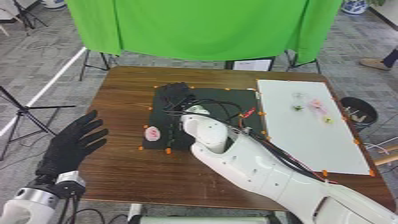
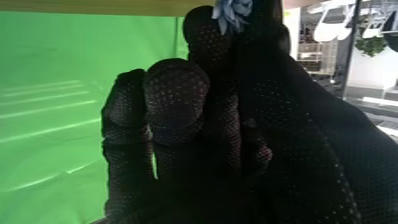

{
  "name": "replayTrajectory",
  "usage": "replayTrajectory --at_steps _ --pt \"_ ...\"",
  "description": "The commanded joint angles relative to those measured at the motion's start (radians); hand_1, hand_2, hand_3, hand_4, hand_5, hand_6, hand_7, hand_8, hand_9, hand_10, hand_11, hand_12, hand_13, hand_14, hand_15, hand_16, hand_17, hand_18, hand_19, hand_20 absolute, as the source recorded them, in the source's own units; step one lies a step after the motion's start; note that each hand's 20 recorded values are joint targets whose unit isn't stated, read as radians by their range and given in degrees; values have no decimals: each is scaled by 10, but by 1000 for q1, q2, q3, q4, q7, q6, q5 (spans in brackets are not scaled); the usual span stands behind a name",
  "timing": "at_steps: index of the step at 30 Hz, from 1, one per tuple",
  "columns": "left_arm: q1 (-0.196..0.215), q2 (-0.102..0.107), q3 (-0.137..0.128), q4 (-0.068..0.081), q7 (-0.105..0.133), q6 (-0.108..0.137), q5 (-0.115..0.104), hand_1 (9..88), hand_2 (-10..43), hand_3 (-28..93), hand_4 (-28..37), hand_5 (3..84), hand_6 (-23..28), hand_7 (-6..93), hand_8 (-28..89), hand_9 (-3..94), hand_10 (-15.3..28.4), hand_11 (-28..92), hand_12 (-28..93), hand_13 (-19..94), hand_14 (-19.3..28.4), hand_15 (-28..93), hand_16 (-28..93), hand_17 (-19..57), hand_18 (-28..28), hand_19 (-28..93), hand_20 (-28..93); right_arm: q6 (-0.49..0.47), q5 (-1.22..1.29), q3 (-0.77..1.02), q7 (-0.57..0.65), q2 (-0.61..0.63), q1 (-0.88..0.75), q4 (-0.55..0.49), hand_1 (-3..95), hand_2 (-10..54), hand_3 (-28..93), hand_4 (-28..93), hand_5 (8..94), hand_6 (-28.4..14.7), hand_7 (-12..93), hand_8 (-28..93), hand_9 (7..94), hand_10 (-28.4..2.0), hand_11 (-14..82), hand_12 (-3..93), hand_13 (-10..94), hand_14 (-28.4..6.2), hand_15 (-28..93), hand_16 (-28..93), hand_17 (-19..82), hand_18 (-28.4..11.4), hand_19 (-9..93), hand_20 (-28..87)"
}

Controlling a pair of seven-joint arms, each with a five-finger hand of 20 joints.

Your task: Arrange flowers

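On my feed the right hand [image 1: 178,94] is black mesh, finely dotted; at its fingertips, a blue-grey flower [image 2: 231,14]. Below it I see a blackish mat [image 1: 167,120], beyond it plain bright green cloth [image 1: 204,30].

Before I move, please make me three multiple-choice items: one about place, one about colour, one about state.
1. Where is the right hand?
A) over the black mat
B) over the white board
C) over the green cloth
2. The flower at its fingertips is:
A) red
B) yellow
C) pale blue
3. The left hand is:
A) a fist
B) open
C) pinching a stem

1 A, the head view shows it above the mat.
2 C, bluish in the right wrist view.
3 B, its fingers are extended.
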Motion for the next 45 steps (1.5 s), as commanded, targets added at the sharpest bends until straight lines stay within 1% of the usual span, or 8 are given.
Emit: replayTrajectory --at_steps 1,18,23,27,31,34,39,45 --pt "4 0 3 -5 4 8 4 243 -12 701 -283 272 42 188 -105 229 114 193 177 170 162 324 0 -100 202 389 110 -2 -31 0 18 -4 9 19 480 -95 857 -283 703 37 457 16 871 -41 125 472 734 -26 619 428 274 -184 754 489" --pt "-12 3 14 1 7 5 5 244 -11 700 -283 272 43 188 -106 229 114 194 177 171 161 323 -1 -101 202 389 109 -52 -46 8 5 -12 4 22 424 -95 827 -283 630 27 449 -22 793 -52 133 418 670 -44 690 358 252 -185 749 496" --pt "-17 4 16 4 4 0 5 244 -11 700 -283 272 42 188 -106 230 114 196 177 171 161 323 0 -100 201 389 109 -56 -47 15 11 -8 0 18 408 -95 824 -283 603 24 455 -34 755 -61 181 360 656 -46 704 345 247 -187 747 500" --pt "-22 6 20 7 -3 -5 5 245 -10 698 -283 271 42 187 -105 230 114 196 176 171 161 323 0 -101 202 389 110 -50 -19 26 -1 0 -7 8 348 -95 849 -283 588 29 404 -36 709 -79 269 250 650 -49 713 338 244 -189 749 501" --pt "-24 7 24 10 -1 -6 5 245 -9 698 -283 271 42 188 -105 229 114 195 176 170 161 323 0 -101 202 389 110 -47 -31 27 5 3 -6 8 295 -95 878 -282 576 32 369 -168 688 -85 291 243 643 -55 721 344 238 -193 749 507" --pt "-28 10 23 13 -6 -9 5 246 -9 697 -283 271 42 189 -105 229 114 195 177 170 162 324 0 -101 202 390 110 -38 -25 23 15 14 -4 -1 282 -95 879 -283 560 30 367 -179 665 -87 290 244 633 -58 726 345 233 -196 749 508" --pt "-32 10 25 15 -15 -17 2 245 -9 698 -283 272 42 188 -106 229 115 197 177 170 161 324 0 -101 202 390 110 -57 -15 42 22 32 -17 -35 267 -95 875 -283 542 21 359 -177 648 -89 291 244 629 -62 729 344 229 -197 749 508" --pt "-25 -2 14 17 -32 -26 1 245 -9 699 -283 271 42 189 -106 230 115 196 176 170 162 324 -1 -101 202 390 110 -89 75 121 69 136 -32 -186 260 -95 879 -283 517 15 359 -175 615 -92 285 243 606 -67 730 341 223 -199 746 506"
